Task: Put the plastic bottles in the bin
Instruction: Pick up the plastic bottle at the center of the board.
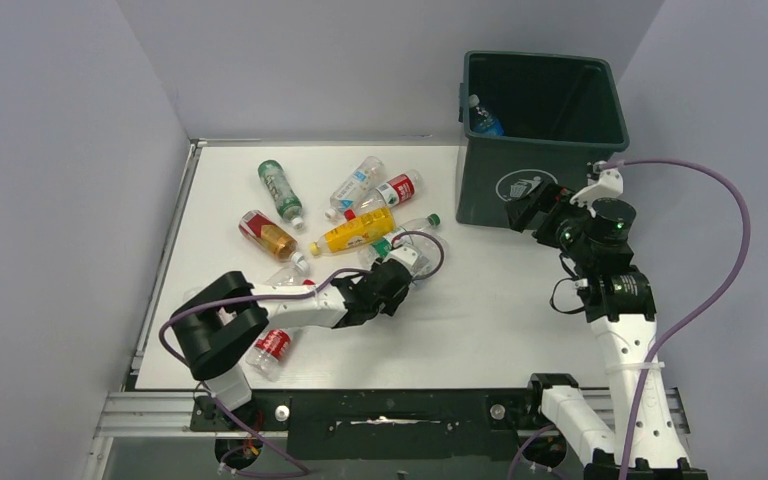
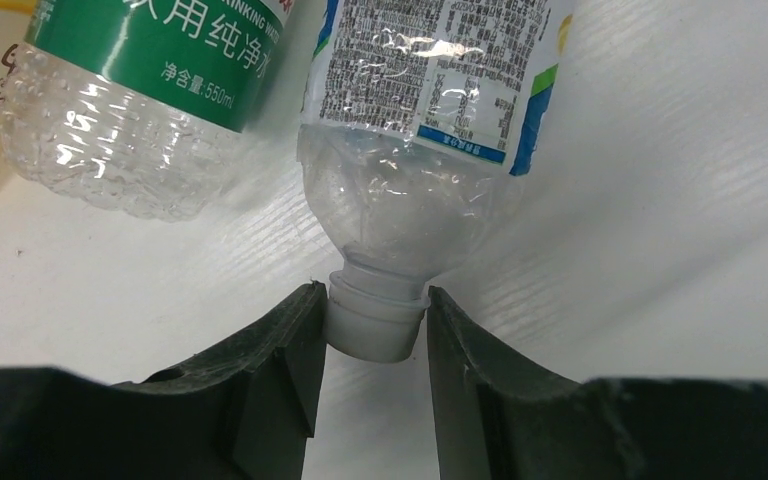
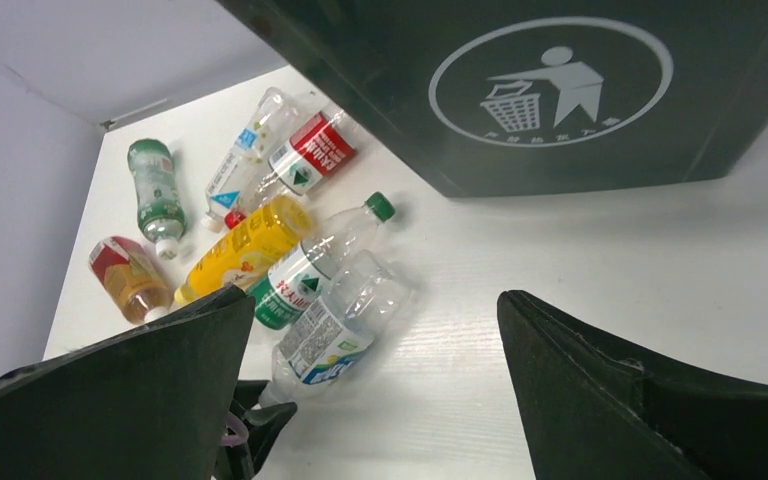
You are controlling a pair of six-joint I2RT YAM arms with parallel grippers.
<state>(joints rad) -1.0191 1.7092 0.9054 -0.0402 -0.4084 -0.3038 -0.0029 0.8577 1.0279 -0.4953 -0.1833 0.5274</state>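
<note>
My left gripper (image 1: 400, 268) is shut on the white cap (image 2: 372, 322) of a clear bottle with a blue-and-white label (image 2: 430, 80), which lies on the table; it also shows in the right wrist view (image 3: 335, 325). Beside it lie a green-labelled bottle (image 2: 150, 60), a yellow bottle (image 1: 360, 230), a red-labelled one (image 1: 395, 188), a clear one (image 1: 355, 185), a green one (image 1: 280, 190) and an amber one (image 1: 267, 236). The dark green bin (image 1: 490, 190) stands at the back right, with one blue-labelled bottle (image 1: 484, 118) inside. My right gripper (image 1: 525, 215) is open and empty just before the bin's front (image 3: 550, 90).
A red-labelled bottle (image 1: 272, 348) lies close to the left arm's base, and another clear one (image 1: 290, 270) lies by its forearm. Grey walls close in the table on the left, back and right. A purple cable (image 1: 720, 250) loops off the right arm.
</note>
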